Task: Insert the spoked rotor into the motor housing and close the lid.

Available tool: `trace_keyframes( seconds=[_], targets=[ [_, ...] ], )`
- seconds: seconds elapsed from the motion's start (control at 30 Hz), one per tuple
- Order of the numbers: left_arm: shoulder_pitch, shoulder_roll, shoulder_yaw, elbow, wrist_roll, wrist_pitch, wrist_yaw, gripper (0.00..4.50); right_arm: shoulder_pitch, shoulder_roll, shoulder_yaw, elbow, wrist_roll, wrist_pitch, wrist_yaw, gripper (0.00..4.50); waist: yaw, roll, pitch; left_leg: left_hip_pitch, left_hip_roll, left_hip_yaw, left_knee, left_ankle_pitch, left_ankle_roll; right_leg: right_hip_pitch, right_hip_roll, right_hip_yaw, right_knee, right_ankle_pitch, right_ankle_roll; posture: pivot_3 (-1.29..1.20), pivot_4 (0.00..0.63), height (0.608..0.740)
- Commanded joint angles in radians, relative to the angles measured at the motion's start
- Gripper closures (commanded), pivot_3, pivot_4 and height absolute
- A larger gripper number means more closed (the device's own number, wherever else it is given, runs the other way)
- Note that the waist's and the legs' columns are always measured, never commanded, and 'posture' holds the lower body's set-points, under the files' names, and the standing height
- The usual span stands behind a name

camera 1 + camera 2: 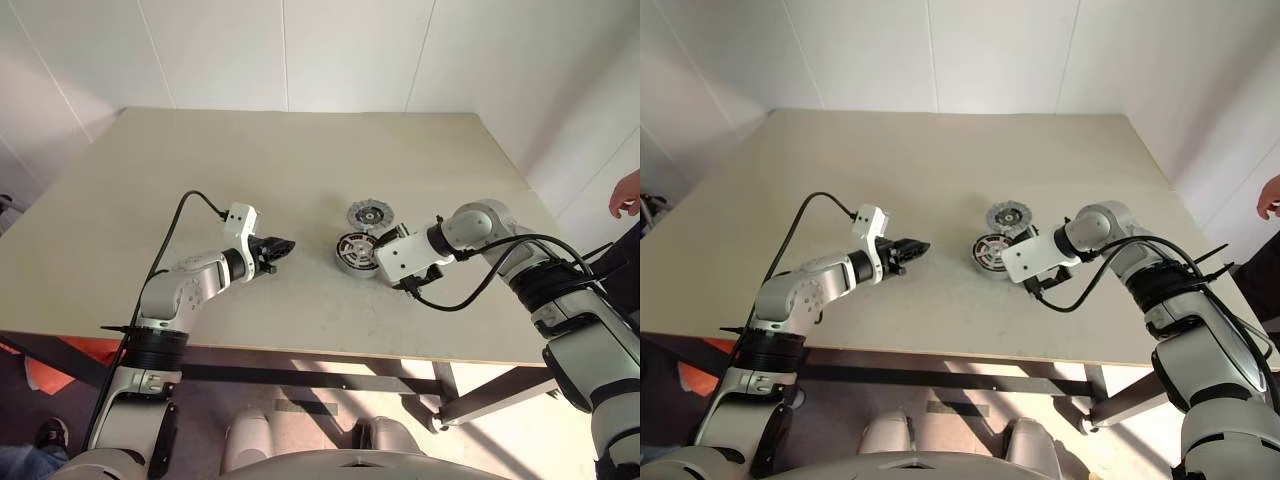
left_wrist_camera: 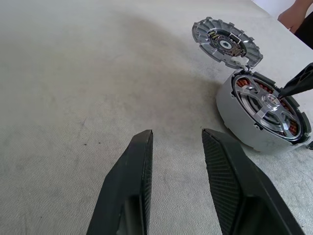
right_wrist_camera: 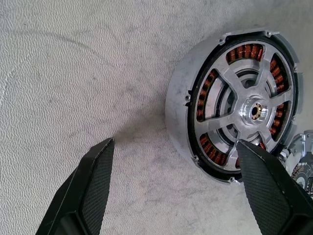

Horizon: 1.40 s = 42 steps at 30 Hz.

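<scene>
**Rotor seated in housing, lid lying apart**

The motor housing (image 1: 354, 251) sits flat on the table (image 1: 300, 170), right of centre in the head views, open face up. The spoked rotor (image 3: 247, 113) lies inside it, its axis vertical, copper windings showing between the spokes. The lid (image 1: 369, 214) lies flat just above the housing in the frame, nearly touching. The right gripper (image 3: 173, 188) is spread wide and holds nothing, one finger (image 3: 271, 183) over the housing rim. The left gripper (image 1: 281, 246), centre-left, points toward the housing, partly parted, empty.
</scene>
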Motion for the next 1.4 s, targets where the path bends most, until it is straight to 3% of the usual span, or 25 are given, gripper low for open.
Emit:
trace_keyframes(
  seconds=[0.03,0.33,0.37,0.77,1.17,1.4],
  targets=[
    [-0.015,0.000,0.019,-0.033,-0.003,-0.006,0.000,2.77,-0.015,0.000,-0.004,0.025,-0.024,-0.018,-0.005,0.05,0.000,0.000,0.000,0.000,0.000,0.000,0.001,0.000,0.000,0.000,0.000,0.000,0.000,0.000,0.000,0.00,0.000,0.740],
    [-0.010,-0.002,0.024,-0.033,-0.005,-0.004,0.004,2.77,-0.026,0.020,0.016,0.091,-0.056,-0.049,-0.003,0.05,-0.002,0.000,0.000,0.000,0.001,0.000,0.012,-0.002,0.003,0.001,-0.001,0.001,0.006,0.000,0.000,0.00,0.000,0.740],
    [-0.010,-0.002,0.025,-0.034,-0.005,-0.003,0.004,2.77,-0.028,0.021,0.016,0.096,-0.060,-0.053,-0.006,0.43,-0.002,0.000,0.000,0.000,0.001,0.000,0.012,-0.002,0.003,0.002,-0.001,0.001,0.006,0.000,0.000,0.00,0.000,0.740],
    [0.007,-0.019,0.020,-0.059,-0.009,0.010,0.014,2.77,-0.043,0.020,-0.001,0.083,-0.043,-0.061,0.023,0.43,-0.004,-0.001,-0.001,0.000,0.001,0.000,0.012,-0.002,0.003,0.002,-0.001,0.001,0.006,0.000,0.000,0.00,0.000,0.740],
    [0.034,-0.052,0.026,-0.082,-0.011,0.011,0.041,2.77,-0.184,0.037,0.054,0.270,-0.120,-0.230,0.052,0.43,-0.009,-0.001,0.000,-0.005,0.001,0.000,0.012,-0.004,0.005,-0.002,-0.001,0.000,0.005,0.000,0.000,0.00,0.000,0.740],
    [0.052,-0.053,0.040,-0.098,-0.015,0.015,0.054,2.77,-0.195,0.061,0.064,0.306,-0.138,-0.275,0.052,0.43,-0.016,-0.001,0.000,-0.008,0.001,0.000,0.012,-0.004,0.006,-0.005,-0.001,0.000,0.005,0.000,0.000,0.00,0.000,0.740]
  ],
)
